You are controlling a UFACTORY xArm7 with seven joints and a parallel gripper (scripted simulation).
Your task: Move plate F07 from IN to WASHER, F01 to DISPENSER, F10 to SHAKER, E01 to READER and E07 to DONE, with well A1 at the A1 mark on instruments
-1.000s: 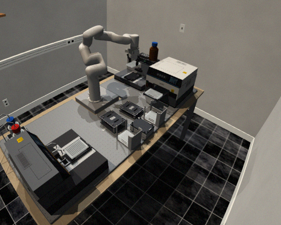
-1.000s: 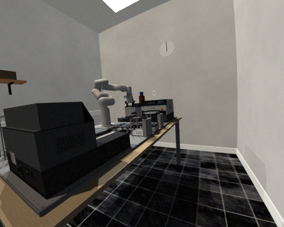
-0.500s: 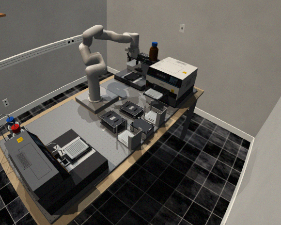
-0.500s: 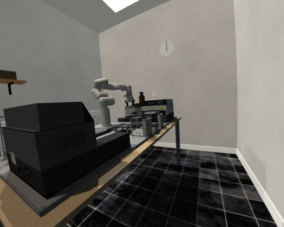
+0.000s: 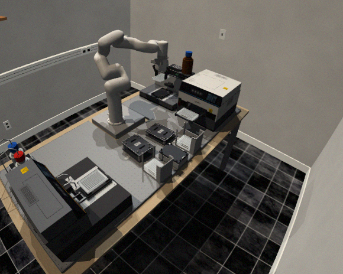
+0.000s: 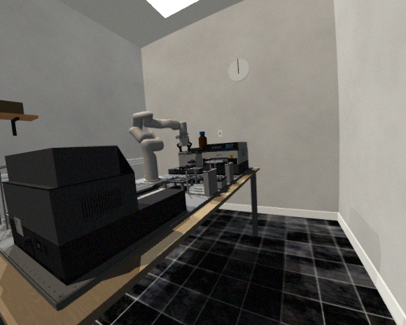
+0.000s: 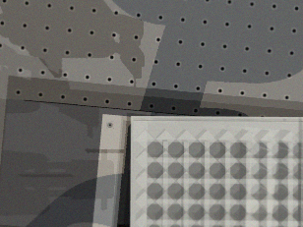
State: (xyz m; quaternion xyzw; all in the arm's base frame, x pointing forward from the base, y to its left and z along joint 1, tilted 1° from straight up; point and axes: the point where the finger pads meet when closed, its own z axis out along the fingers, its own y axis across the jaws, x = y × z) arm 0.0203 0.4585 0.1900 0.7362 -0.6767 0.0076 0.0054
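My gripper (image 5: pixel 161 74) (image 6: pixel 183 148) is shut on a white well plate (image 5: pixel 158 77) (image 7: pixel 216 171) and holds it level above the black nest (image 5: pixel 161 93) of the instrument at the back of the table, beside the brown bottle (image 5: pixel 187 62). In the wrist view the plate fills the lower right and the fingers are out of sight. I cannot read its label. Another white plate (image 5: pixel 187 113) sits on the tray of the white instrument (image 5: pixel 210 85). A third plate (image 5: pixel 93 179) sits on the large dark instrument (image 5: pixel 39 204) at the front left.
Two open-topped stack racks (image 5: pixel 192 141) (image 5: pixel 159 168) stand near the table's right edge with plates inside. Three low dark nests (image 5: pixel 138 144) (image 5: pixel 161 131) (image 5: pixel 174 153) stand mid-table. The arm's base (image 5: pixel 116 121) is behind them. Capped bottles (image 5: pixel 18 155) stand at the far left.
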